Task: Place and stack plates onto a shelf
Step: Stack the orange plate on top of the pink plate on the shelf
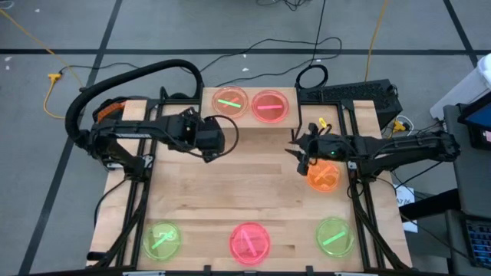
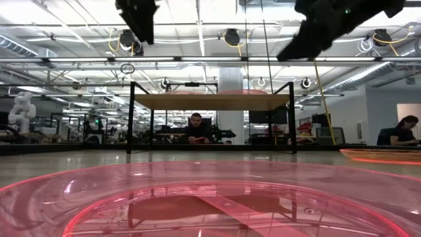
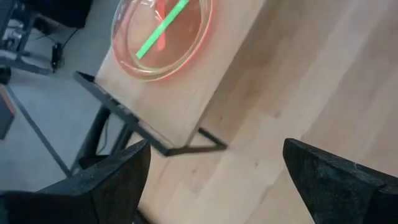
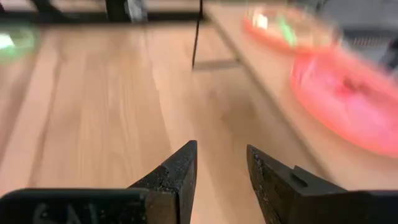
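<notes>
The shelf (image 1: pixel 247 121) stands at the table's far middle and bears two plates: an orange-pink one with a green streak (image 1: pixel 230 102) and a pink one (image 1: pixel 270 106). My left gripper (image 1: pixel 219 142) hovers open just off the shelf's near left corner; its wrist view shows the green-streaked plate (image 3: pixel 161 37) flat on the board (image 3: pixel 186 106). My right gripper (image 1: pixel 301 153) hangs open off the shelf's near right corner, with nothing between its fingers (image 4: pixel 221 168). An orange plate (image 1: pixel 323 176) lies flat on the table under the right arm.
Along the table's near edge lie a green plate (image 1: pixel 162 240), a pink plate (image 1: pixel 250 241) and another green plate (image 1: pixel 334 235). Bare wood stretches between the shelf and these. People sit in the room beyond the table (image 2: pixel 195 128).
</notes>
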Motion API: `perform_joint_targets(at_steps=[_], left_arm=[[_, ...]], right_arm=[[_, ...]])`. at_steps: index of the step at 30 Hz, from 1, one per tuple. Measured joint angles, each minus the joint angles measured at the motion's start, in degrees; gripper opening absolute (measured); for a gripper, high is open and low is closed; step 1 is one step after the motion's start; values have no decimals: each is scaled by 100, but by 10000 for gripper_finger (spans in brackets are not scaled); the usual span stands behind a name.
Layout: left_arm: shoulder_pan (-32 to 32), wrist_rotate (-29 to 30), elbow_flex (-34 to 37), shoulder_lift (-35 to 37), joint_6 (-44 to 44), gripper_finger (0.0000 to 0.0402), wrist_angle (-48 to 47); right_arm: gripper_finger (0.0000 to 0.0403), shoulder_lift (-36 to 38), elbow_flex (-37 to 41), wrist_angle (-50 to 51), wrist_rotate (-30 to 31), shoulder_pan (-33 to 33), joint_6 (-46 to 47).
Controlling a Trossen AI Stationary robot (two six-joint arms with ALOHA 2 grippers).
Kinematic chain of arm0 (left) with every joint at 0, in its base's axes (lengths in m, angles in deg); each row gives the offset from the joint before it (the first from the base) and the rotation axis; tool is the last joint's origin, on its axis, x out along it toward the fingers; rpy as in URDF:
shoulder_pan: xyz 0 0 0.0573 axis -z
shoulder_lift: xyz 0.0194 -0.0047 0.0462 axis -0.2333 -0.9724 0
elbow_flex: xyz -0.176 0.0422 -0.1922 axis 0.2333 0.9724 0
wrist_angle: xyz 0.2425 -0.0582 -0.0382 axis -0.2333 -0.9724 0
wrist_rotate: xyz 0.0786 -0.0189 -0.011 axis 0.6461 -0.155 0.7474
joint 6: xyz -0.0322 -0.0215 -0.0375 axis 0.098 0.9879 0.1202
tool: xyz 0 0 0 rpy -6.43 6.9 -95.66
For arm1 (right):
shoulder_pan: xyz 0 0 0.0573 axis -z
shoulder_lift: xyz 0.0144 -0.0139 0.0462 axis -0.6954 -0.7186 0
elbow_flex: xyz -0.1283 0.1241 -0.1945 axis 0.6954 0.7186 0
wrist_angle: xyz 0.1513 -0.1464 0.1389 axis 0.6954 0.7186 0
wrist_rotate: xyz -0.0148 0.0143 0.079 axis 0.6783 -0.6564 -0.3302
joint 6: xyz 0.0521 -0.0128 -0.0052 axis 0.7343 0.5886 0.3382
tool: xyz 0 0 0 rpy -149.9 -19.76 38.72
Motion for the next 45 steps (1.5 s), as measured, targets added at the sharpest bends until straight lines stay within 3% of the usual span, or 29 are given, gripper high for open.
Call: perform_joint_targets(at_steps=[4,7,11,14,16,19,22,25,29,37,45], left_arm=[[179,-68,634,-7,-181,372,342],[321,487,1108,103,262,372,295],[595,1350,1742,1013,1282,372,128],[838,1532,2317,1911,1678,372,480],[974,1469,2716,2567,1596,372,1086],[1137,870,3300,3301,1040,372,2216],[1224,305,3816,3818,470,372,3207],[1281,133,4132,4134,55,372,3852],[1299,123,4237,4232,-247,372,3996],[1299,126,4235,4238,-240,372,4216],[1299,126,4235,4234,-233,372,4209]], right_arm=[[123,-180,0,355,-8,-6,176],[123,-268,-52,661,-10,-72,340],[123,-418,-356,1621,-10,-266,786],[123,-560,-591,2278,-8,-476,1209],[123,-668,-649,2766,-57,-614,1532],[123,-887,-649,3430,-309,-751,2054],[123,-1187,-649,3906,-458,-941,2420],[126,-1548,-647,3994,-791,-1195,2566],[156,-2007,-647,3975,-1090,-1479,2818],[236,-2436,-643,3996,-865,-1900,3463],[246,-2909,-643,4192,-587,-2186,3776]])
